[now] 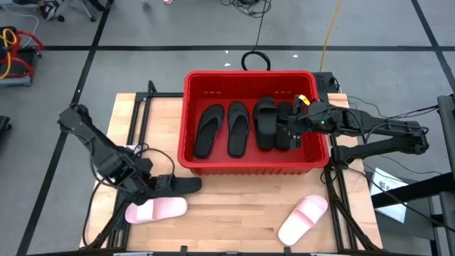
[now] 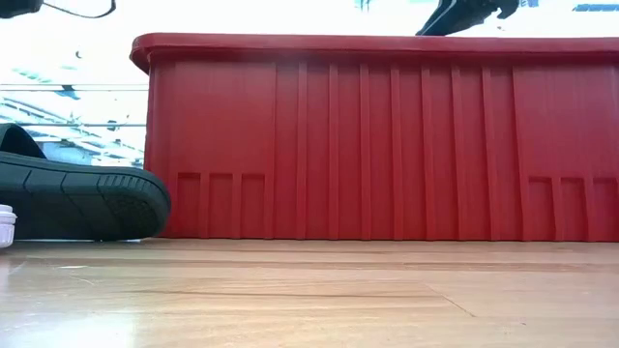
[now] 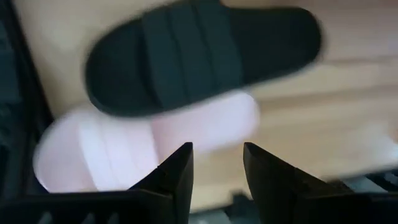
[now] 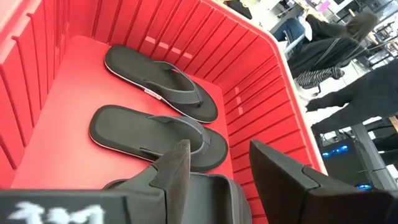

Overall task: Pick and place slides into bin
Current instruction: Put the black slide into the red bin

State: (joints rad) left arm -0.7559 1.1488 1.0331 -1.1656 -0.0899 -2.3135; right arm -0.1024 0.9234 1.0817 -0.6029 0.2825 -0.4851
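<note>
The red bin (image 1: 249, 165) stands at the table's middle. In it lie two black thong slides (image 4: 161, 81) (image 4: 155, 134) and two black wide-strap slides (image 1: 265, 122). My right gripper (image 4: 217, 165) hangs open over the wide-strap pair at the bin's right side, with nothing between its fingers. At the table's near left, a black wide-strap slide (image 3: 205, 56) lies flat beside a pale pink slide (image 3: 143, 140). My left gripper (image 3: 217, 158) points down, open, just above these two and clear of both. A second pink slide (image 1: 302, 219) lies at the near right.
The bin's tall near wall (image 2: 387, 135) fills the low view, with the black slide's sole (image 2: 77, 198) on the table to its left. Bare wood (image 1: 234, 213) lies between the two pink slides. Black frame rails (image 1: 138, 114) run along the table's sides.
</note>
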